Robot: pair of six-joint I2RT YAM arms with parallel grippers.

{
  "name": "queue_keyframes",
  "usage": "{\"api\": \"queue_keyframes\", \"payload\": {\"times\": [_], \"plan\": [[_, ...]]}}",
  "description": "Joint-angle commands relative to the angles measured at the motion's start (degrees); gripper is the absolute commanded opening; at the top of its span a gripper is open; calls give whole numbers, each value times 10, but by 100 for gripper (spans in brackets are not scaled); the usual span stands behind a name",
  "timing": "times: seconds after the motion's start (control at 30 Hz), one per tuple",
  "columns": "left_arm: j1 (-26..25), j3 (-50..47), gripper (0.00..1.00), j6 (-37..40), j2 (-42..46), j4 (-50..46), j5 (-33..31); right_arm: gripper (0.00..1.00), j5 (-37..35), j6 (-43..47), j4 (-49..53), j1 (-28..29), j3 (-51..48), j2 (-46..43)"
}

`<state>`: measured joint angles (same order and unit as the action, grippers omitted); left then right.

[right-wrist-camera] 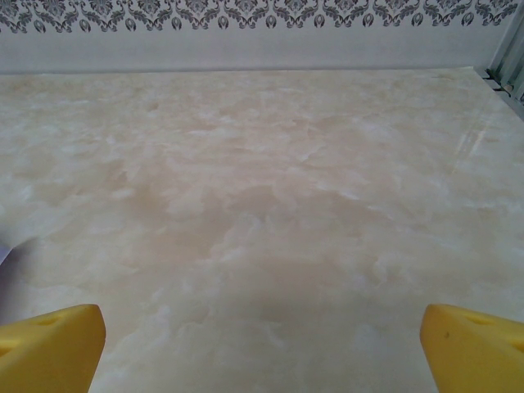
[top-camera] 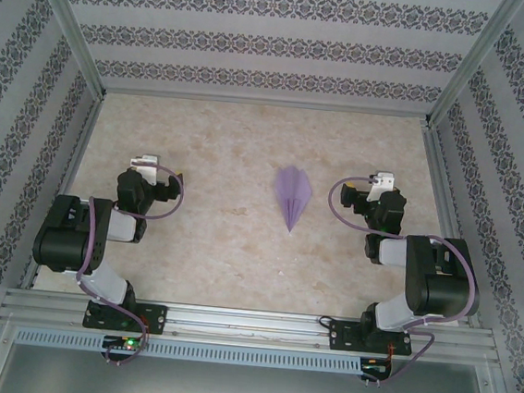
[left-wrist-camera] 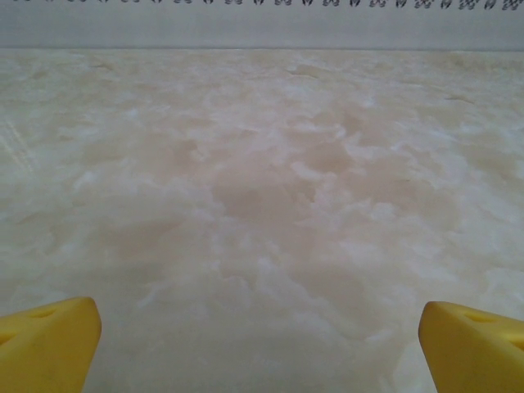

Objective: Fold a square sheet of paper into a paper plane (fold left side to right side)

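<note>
Left gripper [left-wrist-camera: 260, 348] at 9 o'clock side of table [top-camera: 211, 247]: yellow fingers [left-wrist-camera: 49, 340] spread wide, nothing between. Paper plane [top-camera: 293, 196] flat on table near centre, between both grippers, touching neither; sharp tip toward 6 o'clock, wide end toward 12. Right gripper [right-wrist-camera: 262, 348] at 3 o'clock side: spread wide, empty.

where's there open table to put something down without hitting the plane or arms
Widest bare table runs along the far wall. Also free: the patch between the left gripper and the paper plane, and the near strip between the two arm bases. Tightest is the gap between the plane and the right gripper.
</note>
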<state>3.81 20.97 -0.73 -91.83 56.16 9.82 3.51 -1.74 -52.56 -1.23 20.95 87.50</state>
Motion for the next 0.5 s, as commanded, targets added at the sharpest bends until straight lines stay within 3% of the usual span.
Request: {"api": "queue_keyframes", "payload": {"times": [0.0, 0.47], "plan": [[0, -8, 99, -10, 5, 22, -2, 98, -4, -6, -12, 5, 7, -1], [0, 1, 99, -3, 5, 6, 15, 98, -5, -6, -11, 5, 8, -1]]}}
